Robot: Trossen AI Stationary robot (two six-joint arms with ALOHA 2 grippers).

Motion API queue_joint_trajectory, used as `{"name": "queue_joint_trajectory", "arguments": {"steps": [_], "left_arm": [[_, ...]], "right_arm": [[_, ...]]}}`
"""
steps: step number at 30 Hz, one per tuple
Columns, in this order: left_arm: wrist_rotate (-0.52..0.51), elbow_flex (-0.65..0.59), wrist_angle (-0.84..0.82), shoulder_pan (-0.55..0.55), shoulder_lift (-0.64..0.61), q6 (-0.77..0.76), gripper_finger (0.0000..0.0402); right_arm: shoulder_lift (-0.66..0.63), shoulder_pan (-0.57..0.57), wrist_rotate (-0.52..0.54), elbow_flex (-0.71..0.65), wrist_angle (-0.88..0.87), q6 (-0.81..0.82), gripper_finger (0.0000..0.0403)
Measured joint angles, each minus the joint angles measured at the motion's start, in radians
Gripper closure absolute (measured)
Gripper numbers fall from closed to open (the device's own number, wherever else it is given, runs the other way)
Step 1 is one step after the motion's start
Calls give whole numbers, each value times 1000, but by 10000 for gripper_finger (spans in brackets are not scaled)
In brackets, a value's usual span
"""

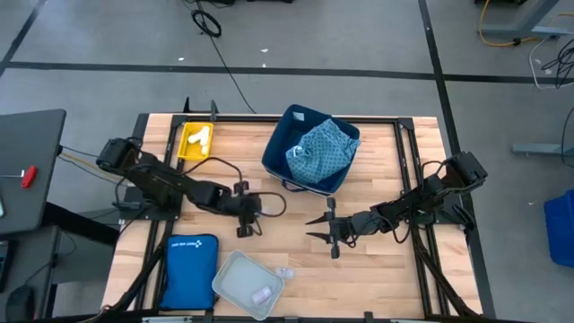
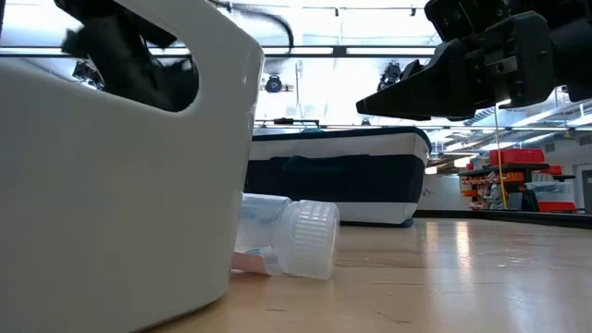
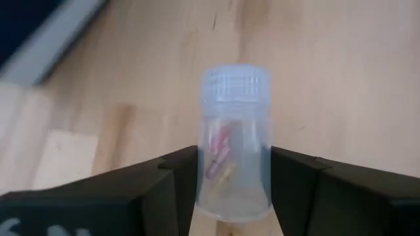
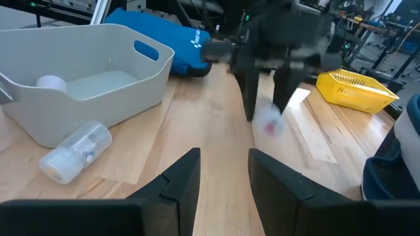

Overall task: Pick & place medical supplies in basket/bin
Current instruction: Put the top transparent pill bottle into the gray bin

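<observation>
Left claw clamped on a clear vial with a ribbed cap and something pinkish inside, near the middle of the bench. Right claw hovering just right of centre, fingers parted a little, gripping nothing. Second vial lying on its side beside the grey tray. Teal cloth resting in the navy bin. Yellow bin at the far left edge.

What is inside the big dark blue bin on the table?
The dark blue bin holds a crumpled teal patterned cloth, which fills most of its opening. Whatever may lie under the cloth is covered, so it cannot be seen.
</observation>
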Motion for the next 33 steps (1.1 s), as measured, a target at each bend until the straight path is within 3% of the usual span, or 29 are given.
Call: {"name": "queue_joint_trajectory", "arguments": {"steps": [6,13,20,33], "left_arm": [[36,0,-3,-67,-137,98,253],[310,1,39,-165,-249,153,253],[419,2,116,-230,-184,136,253],[593,2,279,-238,25,109,253]], "right_arm": [[0,-2,0,0,0,7,268],[0,-5,0,0,1,5,268],[0,-25,0,1,2,2,268],[0,-26,-1,1,-1,14,268]]}}
